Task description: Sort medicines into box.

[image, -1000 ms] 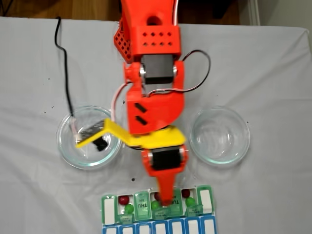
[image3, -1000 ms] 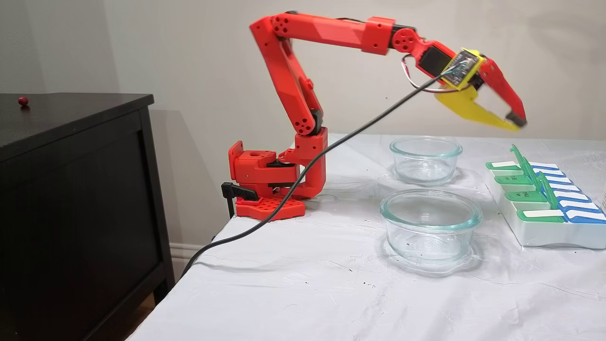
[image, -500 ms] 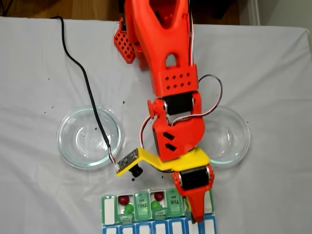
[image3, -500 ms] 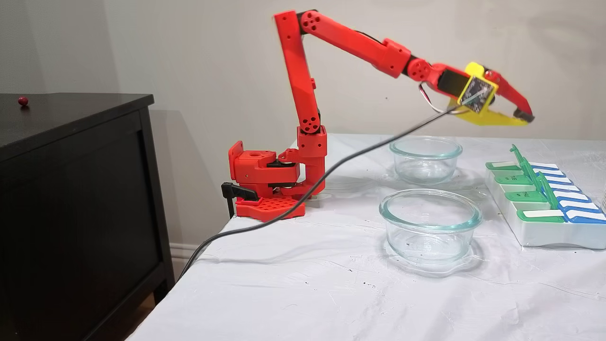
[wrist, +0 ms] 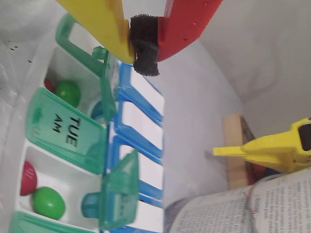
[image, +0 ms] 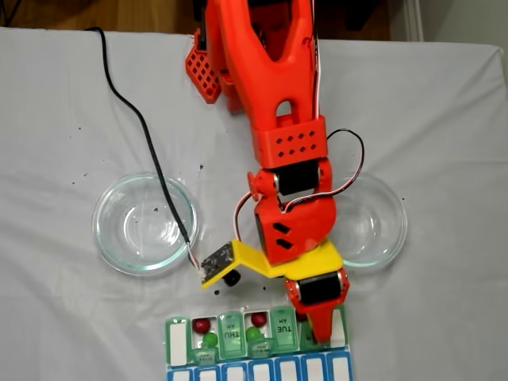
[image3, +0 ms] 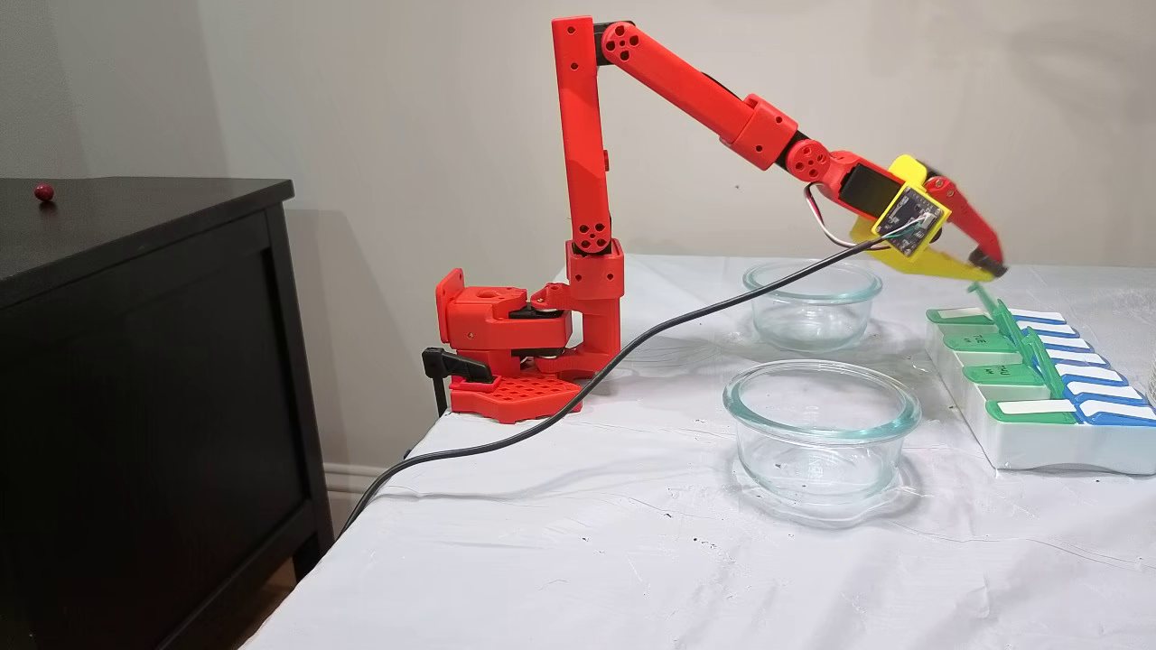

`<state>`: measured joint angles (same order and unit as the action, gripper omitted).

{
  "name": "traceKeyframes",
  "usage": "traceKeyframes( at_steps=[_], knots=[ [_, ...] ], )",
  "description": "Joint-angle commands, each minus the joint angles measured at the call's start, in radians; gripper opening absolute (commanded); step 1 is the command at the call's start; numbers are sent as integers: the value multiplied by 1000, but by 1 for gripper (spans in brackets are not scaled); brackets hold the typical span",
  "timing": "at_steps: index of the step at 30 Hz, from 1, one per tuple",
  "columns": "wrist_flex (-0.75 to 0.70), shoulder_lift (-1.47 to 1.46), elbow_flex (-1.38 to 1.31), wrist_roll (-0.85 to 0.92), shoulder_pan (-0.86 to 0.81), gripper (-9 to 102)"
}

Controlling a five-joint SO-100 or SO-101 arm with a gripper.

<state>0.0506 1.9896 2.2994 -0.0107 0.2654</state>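
The box (image: 176,341) lies at the table's near edge in a fixed view, green lids in one row and blue lids (wrist: 141,124) in the other. Red (image: 202,325) and green (image: 209,340) medicines sit in one open compartment, another red (image: 258,318) and green (image: 254,334) in a second. The wrist view shows a red (wrist: 28,177) and green (wrist: 48,202) pair below the shut TUE lid (wrist: 68,131), and a green ball (wrist: 68,92) above it. My gripper (image: 320,337) hovers over the box's right end, just above an upright open lid (image3: 980,293). Its black pads (wrist: 143,46) are pressed together with nothing seen between them.
Two clear glass bowls (image: 145,224) (image: 361,220) flank the arm, both with nothing in them. A black cable (image: 139,127) runs across the left bowl's edge. A dark red ball (image3: 43,191) rests on the black cabinet. A yellow clamp (wrist: 272,150) and printed pages (wrist: 243,208) lie beyond the box.
The arm swung from the box's middle to its right end and came down closer to it. The gripper stayed shut.
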Motion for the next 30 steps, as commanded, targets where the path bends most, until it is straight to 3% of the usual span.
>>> traceKeyframes(
  at_steps=[1,16,30],
  knots=[
    [-81,69,-106,-5,14,0],
    [-322,-8,-175,-58,-32,0],
    [-383,-63,-124,12,25,0]
  ],
)
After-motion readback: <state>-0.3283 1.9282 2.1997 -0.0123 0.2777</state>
